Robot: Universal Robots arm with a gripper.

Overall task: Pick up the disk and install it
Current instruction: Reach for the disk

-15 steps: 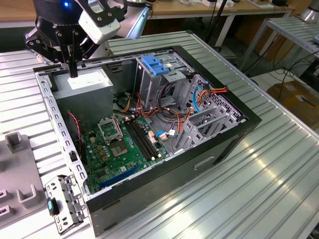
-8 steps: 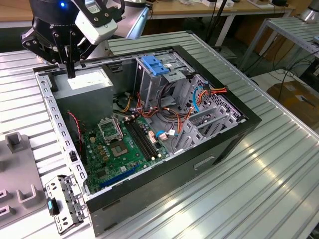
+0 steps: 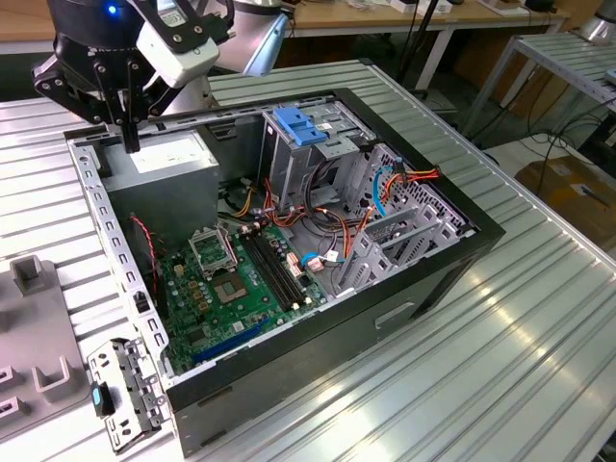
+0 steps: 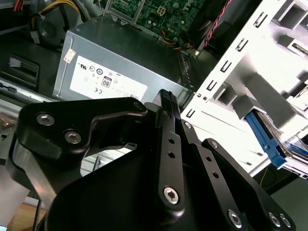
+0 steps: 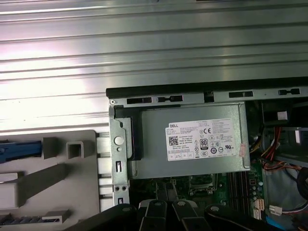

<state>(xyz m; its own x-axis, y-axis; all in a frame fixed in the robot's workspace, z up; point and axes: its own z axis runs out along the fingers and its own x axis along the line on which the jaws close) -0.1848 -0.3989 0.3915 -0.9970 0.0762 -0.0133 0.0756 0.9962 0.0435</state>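
Observation:
My gripper [image 3: 128,140] hangs over the back left corner of the open computer case [image 3: 423,279]. Its fingers are shut with nothing between them. Their tips hover just above the grey power supply box [image 3: 164,159] with the white sticker. In the second wrist view the black fingers [image 4: 166,103] stand pressed together in front of that box [image 4: 120,72]. A blue plastic bracket edge, which looks like the disk's [image 5: 19,148], lies on the grey fixture [image 5: 53,178] outside the case. The same blue edge of the disk [image 4: 267,140] shows in the second wrist view, with the rest of the disk mostly cut off.
Inside the case lie the green motherboard [image 3: 241,279], loose cables [image 3: 332,226] and a metal drive cage topped by a light-blue latch plate [image 3: 300,127]. A perforated metal rail [image 3: 111,241] lines the case's left wall. The case stands on a ribbed metal table [image 3: 520,366].

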